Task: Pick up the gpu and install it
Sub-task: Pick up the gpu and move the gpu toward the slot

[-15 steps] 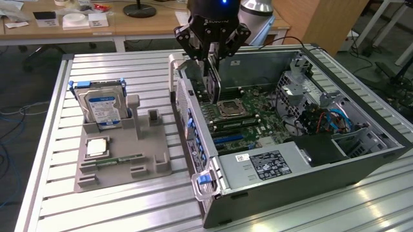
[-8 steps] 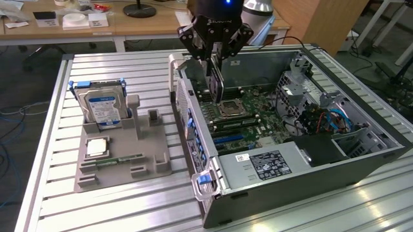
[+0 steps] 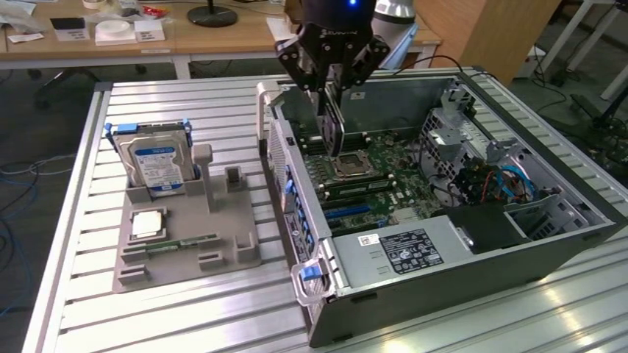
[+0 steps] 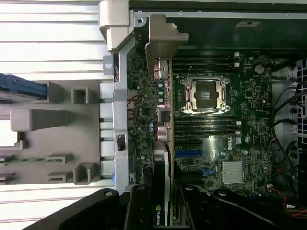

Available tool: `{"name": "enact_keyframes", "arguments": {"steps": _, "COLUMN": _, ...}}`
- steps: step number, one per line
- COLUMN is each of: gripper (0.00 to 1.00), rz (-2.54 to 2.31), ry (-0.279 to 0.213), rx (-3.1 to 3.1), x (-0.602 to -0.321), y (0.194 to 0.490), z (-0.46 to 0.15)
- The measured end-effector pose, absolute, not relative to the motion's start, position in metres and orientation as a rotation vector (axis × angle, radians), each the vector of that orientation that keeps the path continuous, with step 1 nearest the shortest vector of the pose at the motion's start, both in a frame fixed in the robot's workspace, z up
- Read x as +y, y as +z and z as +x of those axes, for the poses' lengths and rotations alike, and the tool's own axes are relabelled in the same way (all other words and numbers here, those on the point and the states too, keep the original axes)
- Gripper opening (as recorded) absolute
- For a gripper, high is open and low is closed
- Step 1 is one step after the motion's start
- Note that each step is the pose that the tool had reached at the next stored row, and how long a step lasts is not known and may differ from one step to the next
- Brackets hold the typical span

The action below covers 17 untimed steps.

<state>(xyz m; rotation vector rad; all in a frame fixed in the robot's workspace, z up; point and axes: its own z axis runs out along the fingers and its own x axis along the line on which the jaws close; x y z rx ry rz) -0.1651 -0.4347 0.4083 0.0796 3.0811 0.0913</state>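
My gripper (image 3: 332,82) is clamped on the gpu (image 3: 331,126) — I hold the card on edge, hanging inside the open case (image 3: 471,283) over the motherboard (image 3: 395,170) — presumably so it clears the walls and meets a slot squarely

A robotics lab, by the look of it. A black robot hand (image 3: 336,88) grips a thin black-faced gpu (image 3: 332,129) inside an opened black desktop computer case (image 3: 471,272) on a ribbed aluminium-profile counter (image 3: 176,110), next to a grey moulded parts fixture (image 3: 187,261). Behind stand pale wooden office desks (image 3: 216,43); loose blue cables (image 3: 15,184) trail on the floor (image 3: 40,132).
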Motion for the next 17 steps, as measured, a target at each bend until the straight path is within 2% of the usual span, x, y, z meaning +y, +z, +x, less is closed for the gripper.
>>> {"name": "enact_keyframes", "arguments": {"steps": 17, "gripper": 0.27, "rz": 0.079, "ry": 0.092, "rx": 3.081, "x": -0.435, "y": 0.408, "z": -0.153}}
